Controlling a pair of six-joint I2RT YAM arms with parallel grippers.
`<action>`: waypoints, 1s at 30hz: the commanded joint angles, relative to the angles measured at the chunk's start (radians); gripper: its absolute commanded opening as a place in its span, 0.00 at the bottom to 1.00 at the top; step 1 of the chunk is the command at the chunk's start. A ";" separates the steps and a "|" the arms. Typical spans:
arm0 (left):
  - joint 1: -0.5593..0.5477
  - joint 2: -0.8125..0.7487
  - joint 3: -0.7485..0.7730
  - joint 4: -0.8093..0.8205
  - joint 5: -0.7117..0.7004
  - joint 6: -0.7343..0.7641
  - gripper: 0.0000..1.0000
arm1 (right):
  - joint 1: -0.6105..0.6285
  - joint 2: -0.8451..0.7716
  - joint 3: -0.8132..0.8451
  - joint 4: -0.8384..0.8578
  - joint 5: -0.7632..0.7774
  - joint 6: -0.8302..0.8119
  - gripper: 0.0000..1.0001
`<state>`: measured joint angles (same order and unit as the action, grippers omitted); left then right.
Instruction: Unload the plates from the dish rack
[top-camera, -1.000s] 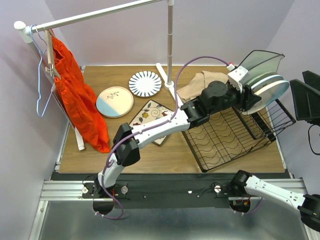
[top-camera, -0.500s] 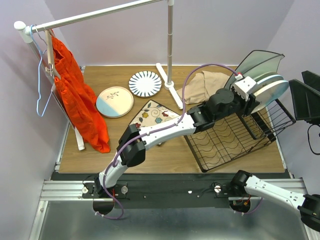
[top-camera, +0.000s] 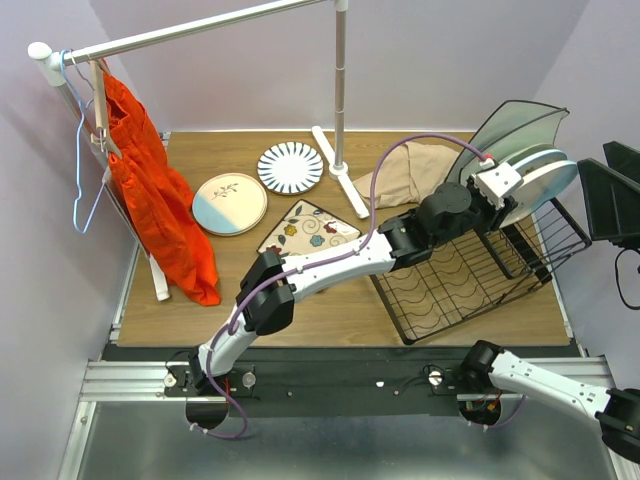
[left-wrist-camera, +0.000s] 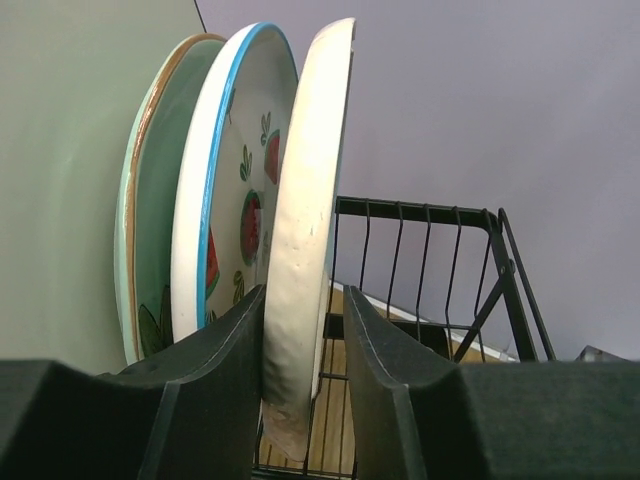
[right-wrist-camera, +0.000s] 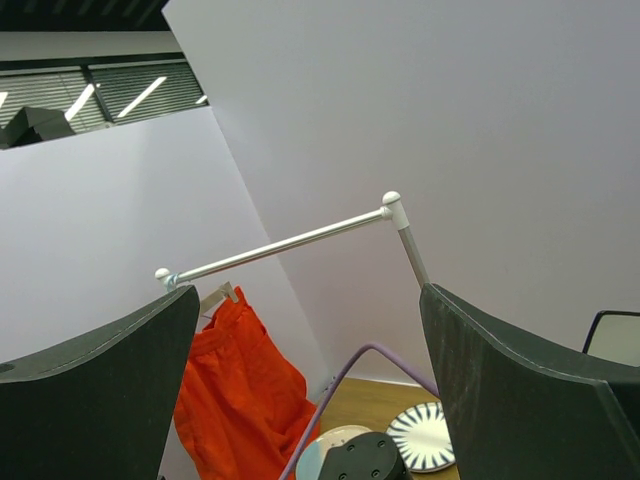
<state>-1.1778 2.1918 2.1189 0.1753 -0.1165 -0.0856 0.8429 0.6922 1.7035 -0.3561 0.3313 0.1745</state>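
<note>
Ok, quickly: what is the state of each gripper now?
Left gripper: open, astride the cream round plate in the black wire rack, not clamped.
Right gripper: open, holding nothing.

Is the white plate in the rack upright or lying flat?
Upright: the white plate stands on edge in the dish rack, left gripper straddling it.

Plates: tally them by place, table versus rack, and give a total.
On table: 3 (pink-and-blue, striped, floral)
In rack: 4 (scalloped, green, blue-rimmed, white)
Total: 7
</note>
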 joint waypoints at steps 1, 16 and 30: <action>0.000 0.037 0.021 0.050 0.005 0.067 0.43 | 0.001 -0.006 -0.005 0.014 0.009 -0.007 1.00; 0.000 0.066 0.033 0.098 0.001 0.080 0.26 | 0.001 -0.013 -0.015 0.016 0.005 -0.013 1.00; -0.017 0.003 0.030 0.130 0.003 0.023 0.00 | 0.001 -0.019 -0.016 0.017 0.022 -0.024 1.00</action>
<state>-1.1820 2.2356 2.1204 0.2523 -0.1055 0.0113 0.8429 0.6857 1.6909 -0.3550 0.3317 0.1665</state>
